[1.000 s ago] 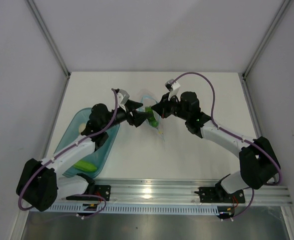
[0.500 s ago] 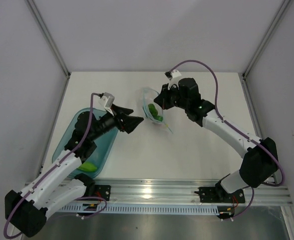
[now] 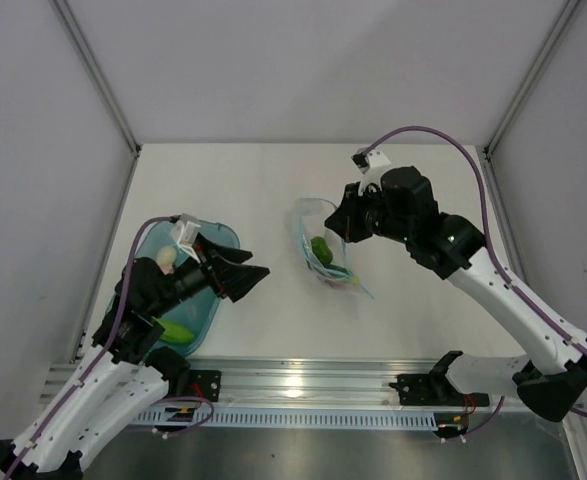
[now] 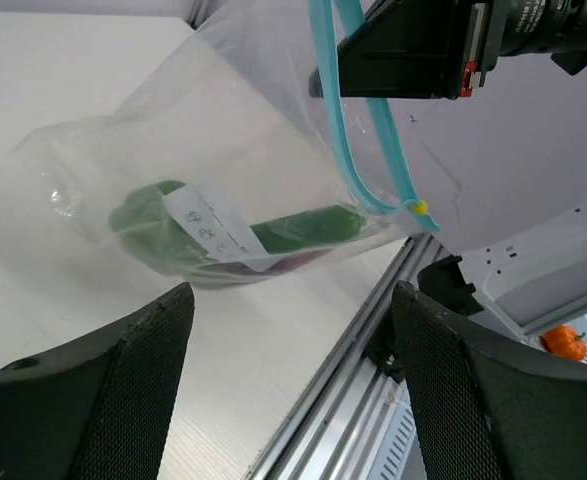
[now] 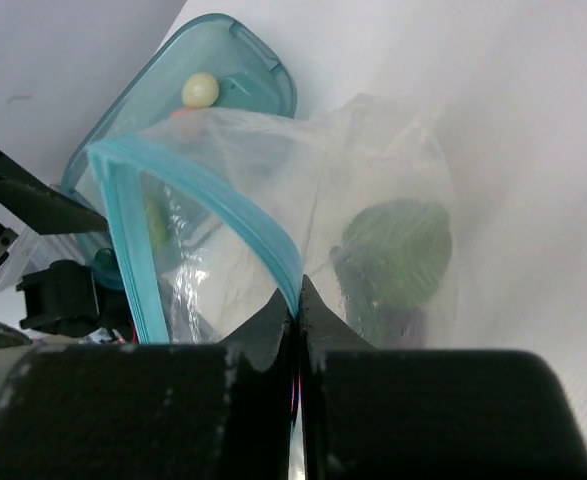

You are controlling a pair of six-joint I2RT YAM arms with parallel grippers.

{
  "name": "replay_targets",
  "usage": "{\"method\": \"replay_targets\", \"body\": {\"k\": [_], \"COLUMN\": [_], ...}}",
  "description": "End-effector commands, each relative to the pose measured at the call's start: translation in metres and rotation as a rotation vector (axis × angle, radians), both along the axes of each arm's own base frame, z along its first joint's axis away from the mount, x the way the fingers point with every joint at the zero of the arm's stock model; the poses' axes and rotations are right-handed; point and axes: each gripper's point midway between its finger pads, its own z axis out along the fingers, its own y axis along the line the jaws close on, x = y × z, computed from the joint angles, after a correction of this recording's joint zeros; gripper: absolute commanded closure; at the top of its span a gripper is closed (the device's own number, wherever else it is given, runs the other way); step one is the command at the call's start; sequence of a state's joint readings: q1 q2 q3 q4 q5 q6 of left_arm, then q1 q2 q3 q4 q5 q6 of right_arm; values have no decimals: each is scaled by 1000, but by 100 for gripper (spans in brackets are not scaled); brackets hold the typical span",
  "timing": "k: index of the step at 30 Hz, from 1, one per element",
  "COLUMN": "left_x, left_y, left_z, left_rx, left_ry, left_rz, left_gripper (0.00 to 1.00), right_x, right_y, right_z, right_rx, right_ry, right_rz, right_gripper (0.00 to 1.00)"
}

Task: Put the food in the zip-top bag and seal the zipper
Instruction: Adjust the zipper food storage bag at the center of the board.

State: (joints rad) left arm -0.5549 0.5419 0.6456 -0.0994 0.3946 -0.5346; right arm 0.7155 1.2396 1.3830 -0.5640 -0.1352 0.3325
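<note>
White tabletop (image 3: 263, 180), left pincer (image 3: 257, 277) now back by tray (image 3: 205, 312), off bag (image 3: 311, 218).

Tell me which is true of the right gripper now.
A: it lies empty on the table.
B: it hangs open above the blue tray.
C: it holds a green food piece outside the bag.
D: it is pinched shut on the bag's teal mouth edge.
D: in the right wrist view the right gripper is closed on the zip-top bag at the zipper, with green food inside the bag.

White links (image 3: 513, 300), black joints (image 3: 413, 205), purple cables (image 3: 423, 129), stippled black left claw (image 4: 291, 292)
</note>
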Motion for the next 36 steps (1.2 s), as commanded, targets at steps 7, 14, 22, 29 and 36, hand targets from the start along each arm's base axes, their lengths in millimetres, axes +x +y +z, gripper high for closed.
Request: {"method": "replay_targets", "body": {"k": [7, 14, 22, 29, 36], "left_x": [-8, -8, -6, 4, 20], "left_y": [28, 43, 62, 95, 135], "left_z": [-34, -59, -62, -71, -93], "left_rx": [13, 102, 155, 181, 269], "left_ry": [255, 396, 470, 512, 653], "left_rz": [166, 259, 379, 584, 802], "left_gripper": [21, 12, 5, 0, 1], "right_x": [-1, 25, 30, 19, 4], "right_y": [12, 13, 4, 3, 5], "right_z": [-43, -104, -98, -74, -68], "right_rx": [-41, -189, -188, -165, -142], "right_ry": [101, 165, 158, 113, 71], "right_rz": [-75, -142, -139, -84, -37], "right_gripper": [100, 100, 100, 100, 100]}}
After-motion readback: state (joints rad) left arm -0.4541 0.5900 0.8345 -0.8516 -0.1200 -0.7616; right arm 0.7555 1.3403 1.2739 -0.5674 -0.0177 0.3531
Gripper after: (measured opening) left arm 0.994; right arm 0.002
